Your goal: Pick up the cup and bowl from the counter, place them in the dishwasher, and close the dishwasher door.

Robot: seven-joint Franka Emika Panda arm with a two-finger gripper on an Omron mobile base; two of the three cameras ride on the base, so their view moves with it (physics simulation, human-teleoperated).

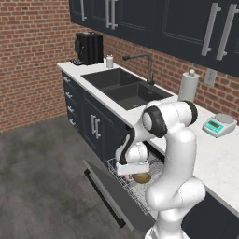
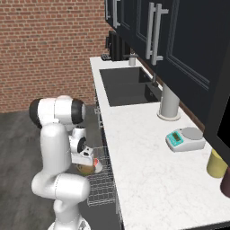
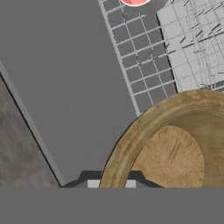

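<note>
The brown wooden bowl hangs just over the dishwasher's white wire rack, and its rim runs between my gripper's two fingertips, which are shut on it. From the base views the bowl sits right under the hand, above the rack. The white cup with the red inside stands in the rack beside the bowl. The dark dishwasher door lies dropped open, flat. The white marble counter runs above.
A dark double sink with a faucet, a paper towel roll and a kitchen scale sit on the counter. A coffee machine stands at its far end. Yellow and maroon canisters stand at the near right.
</note>
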